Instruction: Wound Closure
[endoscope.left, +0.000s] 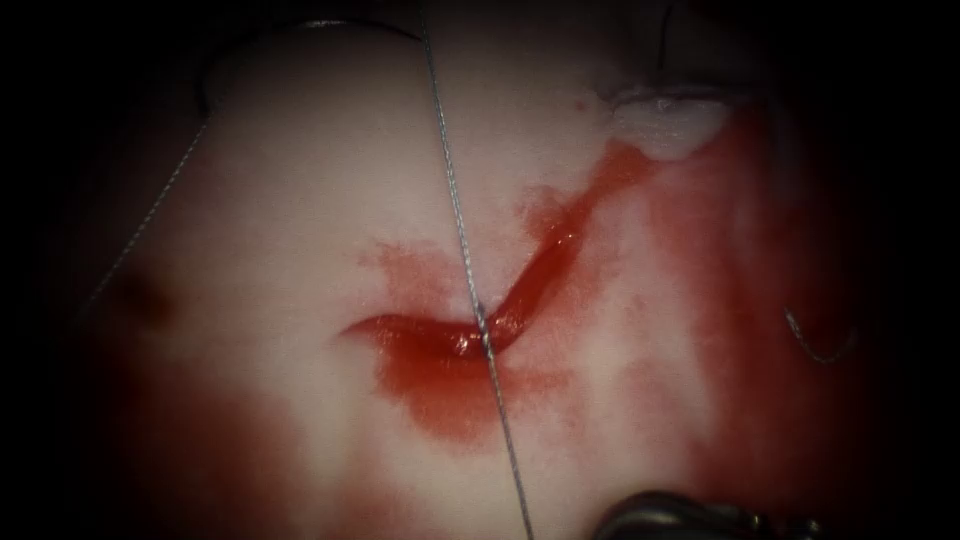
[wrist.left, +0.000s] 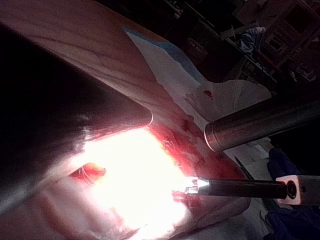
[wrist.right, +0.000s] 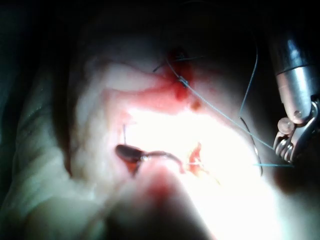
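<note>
The tissue (endoscope.left: 300, 180) bears a V-shaped cut (endoscope.left: 530, 280) wet with red fluid (endoscope.left: 450, 395). A taut thread (endoscope.left: 458, 215) comes down from the top edge, enters the cut at its bend and runs on to the bottom edge. My right tool (endoscope.left: 640, 520) lies at the bottom edge, right of that thread. In the right wrist view its jaws (wrist.right: 292, 157) are shut on the thread (wrist.right: 225, 117), which leads back to the stitch site (wrist.right: 181, 80). The curved needle (endoscope.left: 820, 345) lies free on the tissue above and left of the cut, held by neither tool.
A slack strand of thread (endoscope.left: 150, 215) crosses the tissue's left side. A whitish raised patch (endoscope.left: 665, 115) with a dark thread tail (endoscope.left: 662, 40) sits at the cut's upper right end. In the left wrist view the endoscope tube (wrist.left: 260, 122) hangs above the right tool's shaft (wrist.left: 245, 188).
</note>
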